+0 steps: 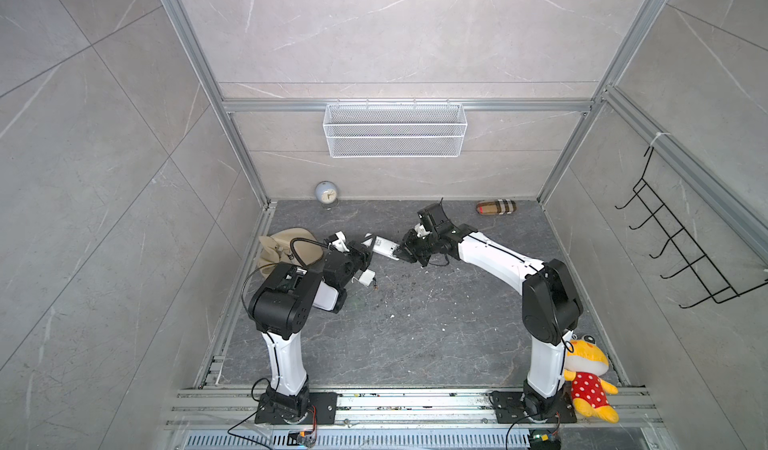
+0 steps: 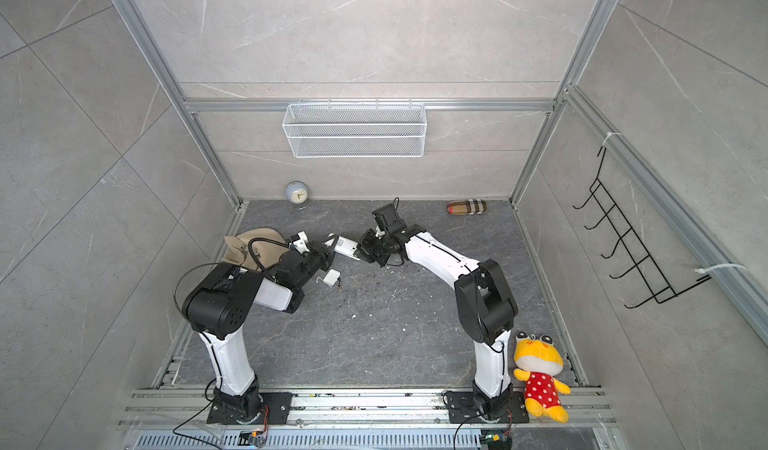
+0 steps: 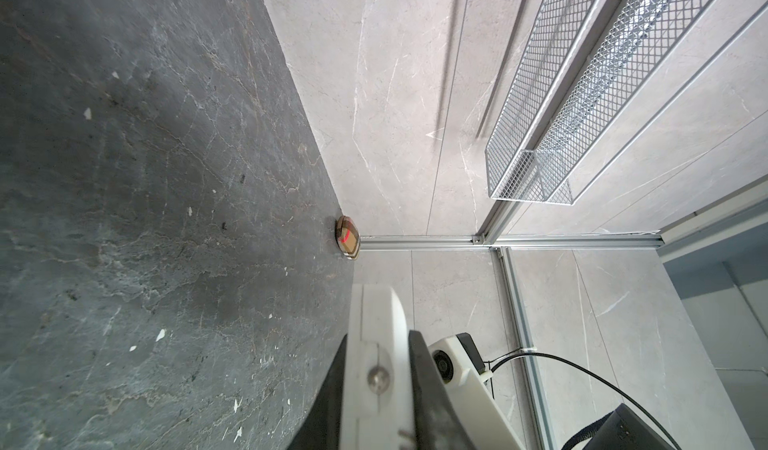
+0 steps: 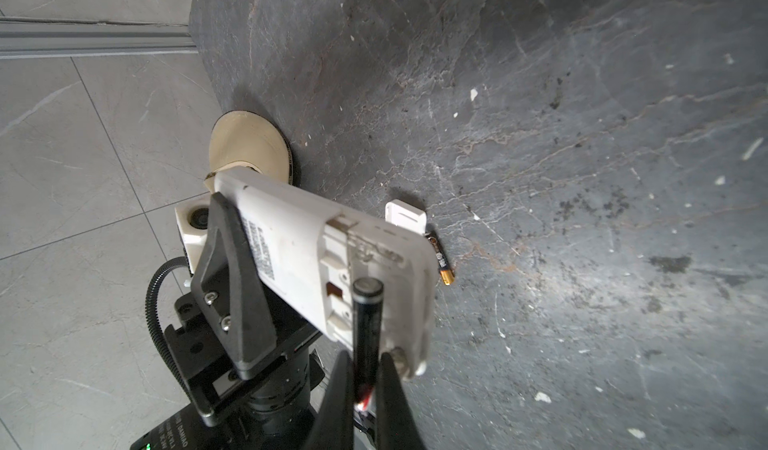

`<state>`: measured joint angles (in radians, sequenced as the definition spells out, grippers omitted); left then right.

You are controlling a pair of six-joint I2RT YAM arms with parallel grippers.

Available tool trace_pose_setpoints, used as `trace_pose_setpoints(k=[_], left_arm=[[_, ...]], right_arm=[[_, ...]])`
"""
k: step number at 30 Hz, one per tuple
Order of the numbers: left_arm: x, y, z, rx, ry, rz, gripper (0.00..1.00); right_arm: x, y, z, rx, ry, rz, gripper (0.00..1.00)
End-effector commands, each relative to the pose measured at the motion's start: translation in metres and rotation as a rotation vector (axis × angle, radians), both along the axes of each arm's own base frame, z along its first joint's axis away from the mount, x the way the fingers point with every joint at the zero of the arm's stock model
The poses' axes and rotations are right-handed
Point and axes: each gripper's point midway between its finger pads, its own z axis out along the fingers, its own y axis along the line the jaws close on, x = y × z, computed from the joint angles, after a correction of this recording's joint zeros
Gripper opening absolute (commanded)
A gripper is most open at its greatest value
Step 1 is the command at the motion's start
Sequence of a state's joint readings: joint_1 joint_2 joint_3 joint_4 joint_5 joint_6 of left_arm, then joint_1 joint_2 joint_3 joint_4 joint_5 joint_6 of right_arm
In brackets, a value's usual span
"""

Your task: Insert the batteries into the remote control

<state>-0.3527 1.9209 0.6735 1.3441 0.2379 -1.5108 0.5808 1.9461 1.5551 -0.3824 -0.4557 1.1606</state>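
Observation:
The white remote control [image 1: 385, 247] [image 2: 345, 245] is held off the table, back side up, with its battery bay open [image 4: 353, 260]. My left gripper [image 1: 367, 250] [image 3: 380, 337] is shut on one end of it. My right gripper [image 1: 404, 253] [image 4: 365, 358] is shut on a slim dark battery [image 4: 366, 323], whose free end rests over the open bay. A second battery [image 4: 440, 260] [image 1: 375, 287] with an orange-brown tip lies on the dark table. Right beside it lies the detached white back cover [image 4: 405, 217] [image 1: 366, 278].
A beige hat [image 1: 286, 244] lies behind the left arm. A round clock [image 1: 326, 194] and a plaid case [image 1: 496, 207] stand along the back wall, under a wire basket [image 1: 395, 129]. A yellow plush toy [image 1: 588, 377] sits by the right arm's base. White specks dot the table.

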Motion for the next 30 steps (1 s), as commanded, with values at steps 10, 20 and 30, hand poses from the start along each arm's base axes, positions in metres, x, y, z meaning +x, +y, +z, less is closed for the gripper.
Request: trace_pose_setpoints(k=[10,20,30], left_arm=[[0.002,0.001,0.032,-0.029,-0.107,-0.003,0.0],[-0.001,0.003,0.04,-0.044,-0.115,-0.011,0.0],[-0.001,0.003,0.05,-0.07,-0.122,-0.022,0.0]], right_arm=[[-0.002,0.004,0.008,0.076,0.014,-0.001,0.02],[0.001,0.002,0.008,0.138,0.04,-0.015,0.02],[0.004,0.002,0.007,0.178,0.054,-0.023,0.03]])
